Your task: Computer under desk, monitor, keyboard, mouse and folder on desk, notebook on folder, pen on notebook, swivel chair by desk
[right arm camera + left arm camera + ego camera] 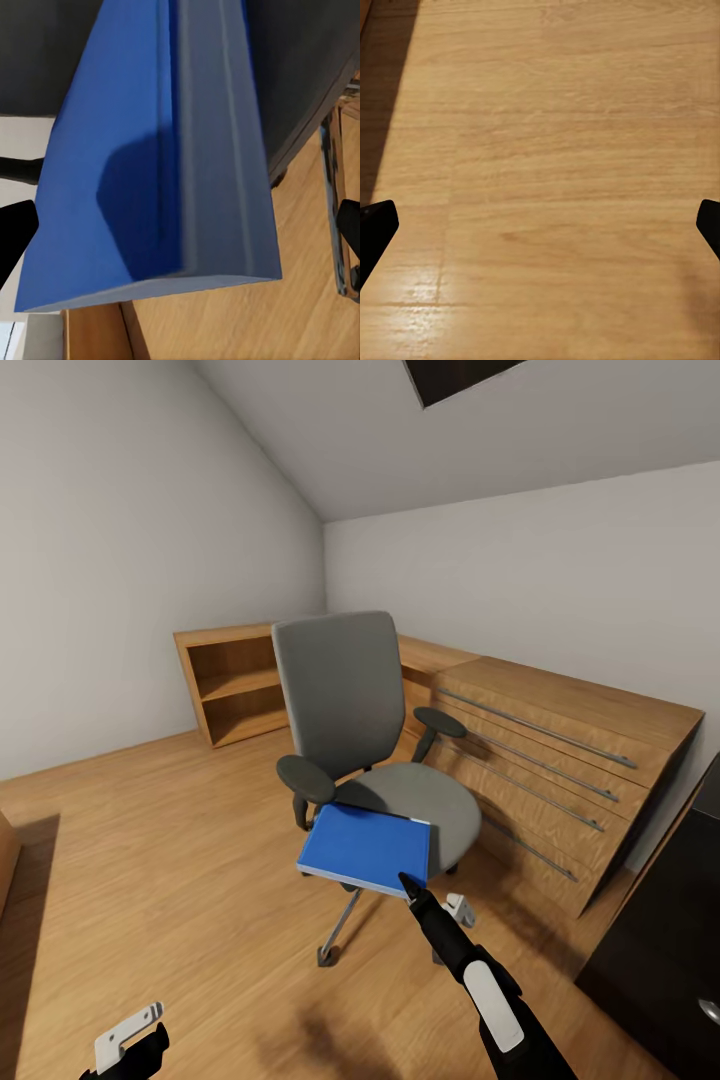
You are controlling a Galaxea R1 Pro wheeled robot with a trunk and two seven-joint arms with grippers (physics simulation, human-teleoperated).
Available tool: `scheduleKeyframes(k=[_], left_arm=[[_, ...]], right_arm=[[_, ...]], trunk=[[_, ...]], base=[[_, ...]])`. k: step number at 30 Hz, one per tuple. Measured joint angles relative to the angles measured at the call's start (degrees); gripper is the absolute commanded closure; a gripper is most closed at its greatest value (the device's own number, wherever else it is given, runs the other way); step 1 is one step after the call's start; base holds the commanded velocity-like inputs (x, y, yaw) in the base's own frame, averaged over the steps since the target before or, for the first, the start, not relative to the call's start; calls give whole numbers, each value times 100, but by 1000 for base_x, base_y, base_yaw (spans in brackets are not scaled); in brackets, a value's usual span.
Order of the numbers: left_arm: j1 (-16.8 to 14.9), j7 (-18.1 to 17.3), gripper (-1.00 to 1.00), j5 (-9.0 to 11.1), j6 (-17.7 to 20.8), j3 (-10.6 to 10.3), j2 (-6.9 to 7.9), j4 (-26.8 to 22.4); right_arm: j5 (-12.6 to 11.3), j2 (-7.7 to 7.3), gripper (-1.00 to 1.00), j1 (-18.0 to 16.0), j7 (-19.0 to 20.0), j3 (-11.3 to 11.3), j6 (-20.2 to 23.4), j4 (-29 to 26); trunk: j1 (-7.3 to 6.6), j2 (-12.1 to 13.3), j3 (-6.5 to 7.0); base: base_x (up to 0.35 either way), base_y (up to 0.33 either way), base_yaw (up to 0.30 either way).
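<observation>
At the lower left of the head view the left gripper hangs low over the wooden floor, its fingers spread wide with nothing between them. In the middle stands the grey swivel chair, and the blue folder lies on its seat, jutting over the front edge. Lower right of centre, the right gripper reaches the folder's near corner, fingers spread, not yet pinching it. A wooden dresser fills the right side.

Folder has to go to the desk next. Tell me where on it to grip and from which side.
Grip the folder at its near corner, which overhangs the front of the chair seat, coming in from the robot's side. It lies flat, so only that overhanging edge likely lets one finger slip under and one over. The right gripper is already at that corner, jaws spread either side of the edge.
</observation>
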Motion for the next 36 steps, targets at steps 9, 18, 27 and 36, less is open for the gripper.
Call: scheduleKeyframes(k=[9,18,27,36], left_arm=[[0,0,-100,0,3,0,-2,0],[0,0,-100,-8,1,0,-3,0],[0,8,-100,-9,-1,0,-4,0],[0,9,-100,-9,-4,0,-12,0]], right_arm=[[4,-1,100,-6,-2,13,14,-26],[0,-8,100,-4,15,16,18,-27],[-7,-15,100,-3,22,7,8,-34],[-17,-26,100,1,12,-24,-3,-50]], trunk=[[0,0,0],[0,0,0],[-197,360,161],[-373,682,305]], base=[[0,0,0],[0,0,0],[0,0,0],[0,0,-3]])
